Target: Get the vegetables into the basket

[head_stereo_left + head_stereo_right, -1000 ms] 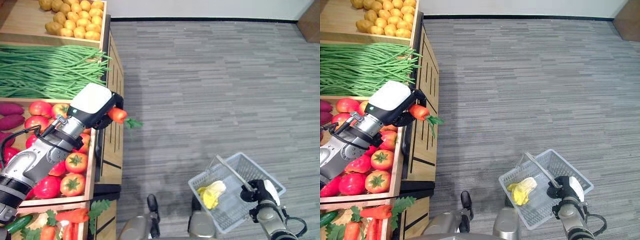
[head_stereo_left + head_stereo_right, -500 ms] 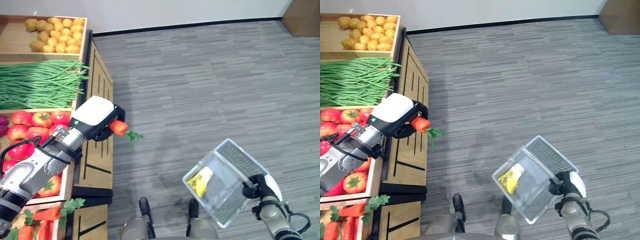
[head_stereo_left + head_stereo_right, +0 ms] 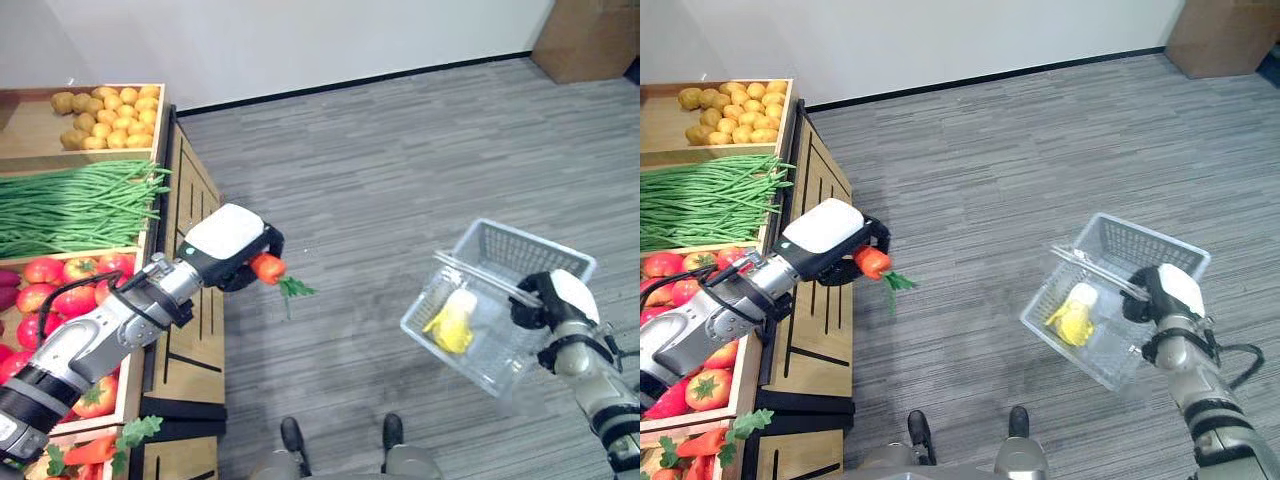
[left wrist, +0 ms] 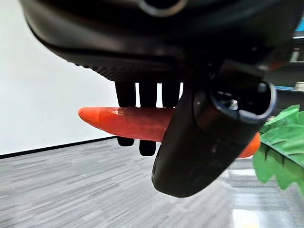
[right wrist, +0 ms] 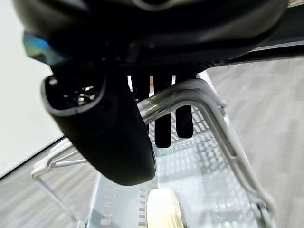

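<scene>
My left hand (image 3: pixel 232 250) is shut on an orange carrot (image 3: pixel 267 268) with green leaves (image 3: pixel 296 290), held out past the edge of the wooden produce stand (image 3: pixel 188 300), above the floor. In the left wrist view the carrot (image 4: pixel 128 121) lies pinched between the thumb (image 4: pixel 199 137) and the fingers (image 4: pixel 147 95). My right hand (image 3: pixel 548 300) is shut on the handle (image 5: pixel 175 97) of a clear plastic basket (image 3: pixel 500 360), held up at the right. A pale yellow-white cabbage (image 3: pixel 452 318) lies inside the basket.
The stand at the left holds potatoes (image 3: pixel 105 115), green beans (image 3: pixel 70 205), tomatoes (image 3: pixel 60 285) and more carrots (image 3: pixel 95 450) in wooden crates. Grey carpet (image 3: pixel 400 180) stretches between the stand and the basket. A brown box (image 3: pixel 585 35) stands at the far right corner.
The camera has swung round. My left hand has carried the carrot further out from the stand. My right hand has lifted the basket higher and closer to the left hand.
</scene>
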Available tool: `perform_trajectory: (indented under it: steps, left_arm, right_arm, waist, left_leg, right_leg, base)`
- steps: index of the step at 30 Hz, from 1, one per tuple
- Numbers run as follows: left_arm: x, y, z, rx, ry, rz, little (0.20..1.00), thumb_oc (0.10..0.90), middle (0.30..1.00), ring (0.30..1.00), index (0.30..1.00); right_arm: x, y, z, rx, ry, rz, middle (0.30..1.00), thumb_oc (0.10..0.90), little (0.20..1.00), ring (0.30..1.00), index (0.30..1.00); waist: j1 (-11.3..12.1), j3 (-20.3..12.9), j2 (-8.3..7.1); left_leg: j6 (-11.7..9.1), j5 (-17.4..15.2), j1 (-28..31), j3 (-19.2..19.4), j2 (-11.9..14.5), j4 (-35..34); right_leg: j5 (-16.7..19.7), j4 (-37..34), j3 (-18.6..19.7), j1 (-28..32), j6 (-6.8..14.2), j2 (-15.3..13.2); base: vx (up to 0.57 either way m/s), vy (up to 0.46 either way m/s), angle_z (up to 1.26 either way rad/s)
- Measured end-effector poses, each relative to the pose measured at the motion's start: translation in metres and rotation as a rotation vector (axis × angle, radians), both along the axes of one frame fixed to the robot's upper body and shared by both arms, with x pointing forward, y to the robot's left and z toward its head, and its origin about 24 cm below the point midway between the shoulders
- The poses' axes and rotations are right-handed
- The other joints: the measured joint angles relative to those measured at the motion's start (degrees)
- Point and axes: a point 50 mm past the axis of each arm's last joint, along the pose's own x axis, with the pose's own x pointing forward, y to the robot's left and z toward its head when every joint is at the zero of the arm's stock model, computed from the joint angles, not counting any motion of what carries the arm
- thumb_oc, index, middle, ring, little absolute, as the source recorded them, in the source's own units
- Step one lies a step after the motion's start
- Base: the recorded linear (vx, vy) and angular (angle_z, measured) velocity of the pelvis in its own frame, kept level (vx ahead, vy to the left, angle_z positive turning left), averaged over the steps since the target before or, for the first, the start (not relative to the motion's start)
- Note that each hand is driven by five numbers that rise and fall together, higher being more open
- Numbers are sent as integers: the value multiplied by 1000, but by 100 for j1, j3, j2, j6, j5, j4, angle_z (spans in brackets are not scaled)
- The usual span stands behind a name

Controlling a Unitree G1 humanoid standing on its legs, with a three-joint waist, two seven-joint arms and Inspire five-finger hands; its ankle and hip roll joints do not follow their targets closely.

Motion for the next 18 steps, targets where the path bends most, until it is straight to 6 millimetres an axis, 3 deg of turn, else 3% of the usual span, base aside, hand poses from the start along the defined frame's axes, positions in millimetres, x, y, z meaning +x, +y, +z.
perform_trajectory:
  steps: [5, 10, 18]
  left_arm:
    - [8, -30, 11, -36, -31, -108, 300, 400, 300, 300, 300]
    - [12, -73, 10, -81, -6, -259, 300, 400, 300, 300, 300]
    - [11, -102, 11, -75, 14, -357, 300, 400, 300, 300, 300]
  right_arm:
    - [24, 21, 8, 2, -22, 83, 300, 400, 300, 300, 300]
    - [54, 62, 11, 45, -53, 185, 300, 400, 300, 300, 300]
    - [73, 103, 13, 205, -121, 214, 300, 400, 300, 300, 300]
  waist:
    - [55, -17, 6]
    - [53, -28, 16]
    - [36, -36, 30]
  left_leg:
    - [6, 4, 1, -22, -23, 1]
    - [9, 6, 9, -26, -43, 1]
    - [9, 5, 10, -7, -45, 0]
  right_leg:
    - [4, 0, -20, 16, -5, -19]
    - [5, 0, -24, 27, -6, -40]
    - [4, -1, -1, 7, -7, -44]
  base:
    - [2, -2, 1]
    - [0, 0, 0]
    - [3, 2, -1]
